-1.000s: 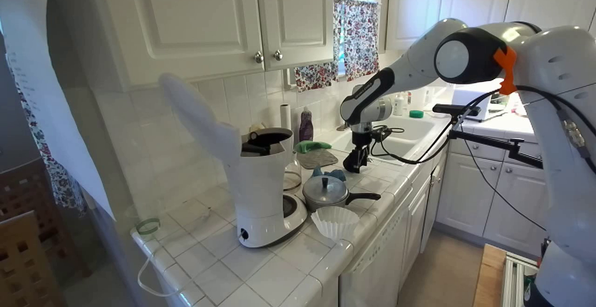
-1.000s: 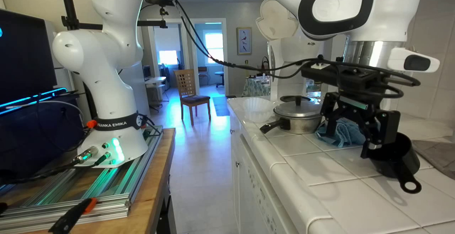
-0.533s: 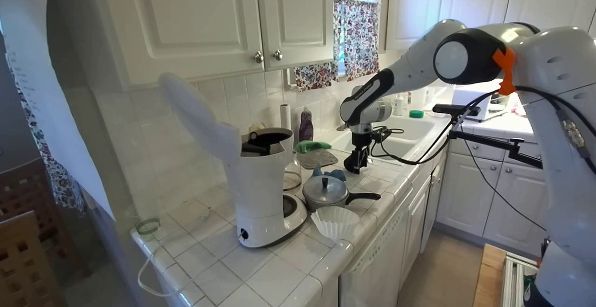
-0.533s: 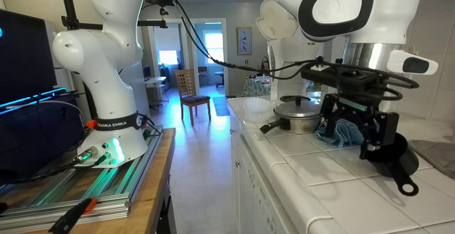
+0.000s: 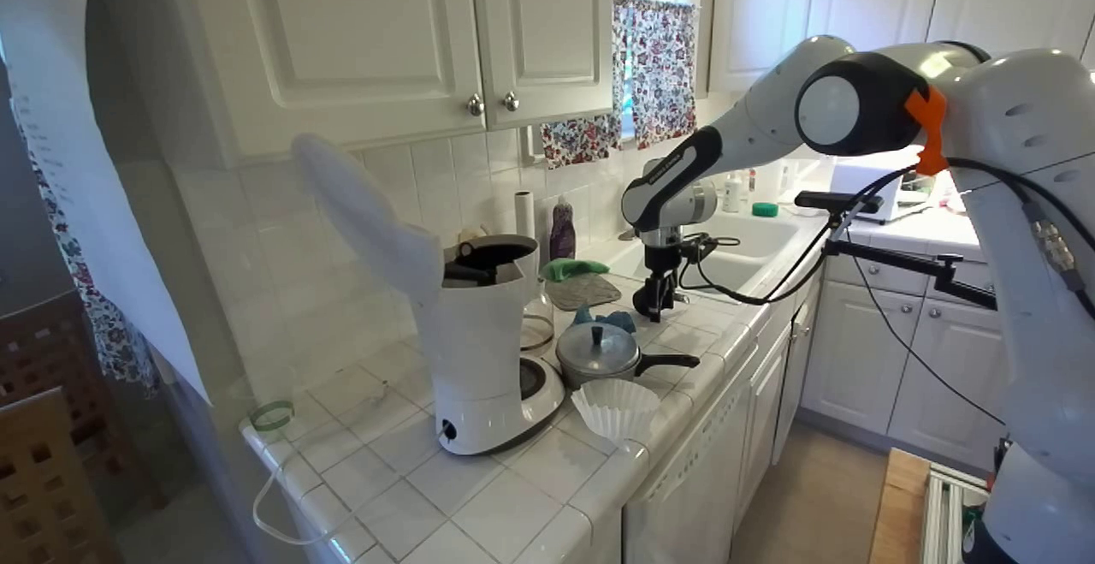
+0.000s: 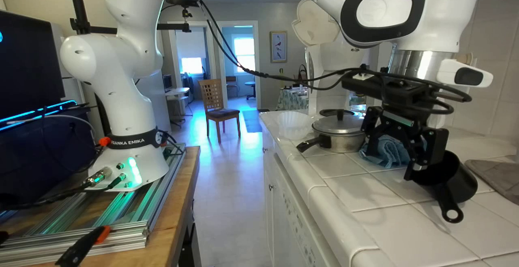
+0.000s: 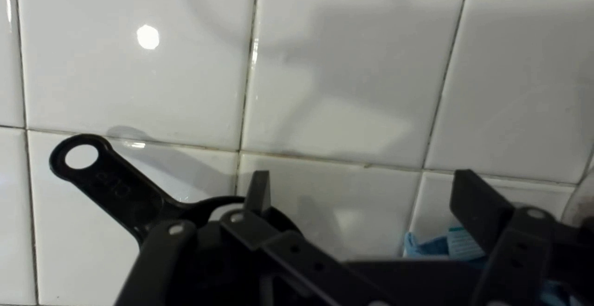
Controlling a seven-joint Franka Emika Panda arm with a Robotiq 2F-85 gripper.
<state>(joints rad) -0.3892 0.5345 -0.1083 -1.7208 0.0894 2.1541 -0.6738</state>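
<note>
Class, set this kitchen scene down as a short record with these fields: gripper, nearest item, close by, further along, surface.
Gripper: black two-finger gripper, jaws open
Nearest item: black measuring cup with holed handle, by one finger; contact unclear
Close by: crumpled blue cloth, flat grey mat
Further along: lidded silver metal saucepan, white fluted coffee filter, white coffee maker, lid raised
Surface: white tiled counter

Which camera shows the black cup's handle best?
The wrist view: the handle shows large against white tiles, its hole clear. In an exterior view the handle looks smaller; in an exterior view I can't tell it from the dark fingers.
</note>
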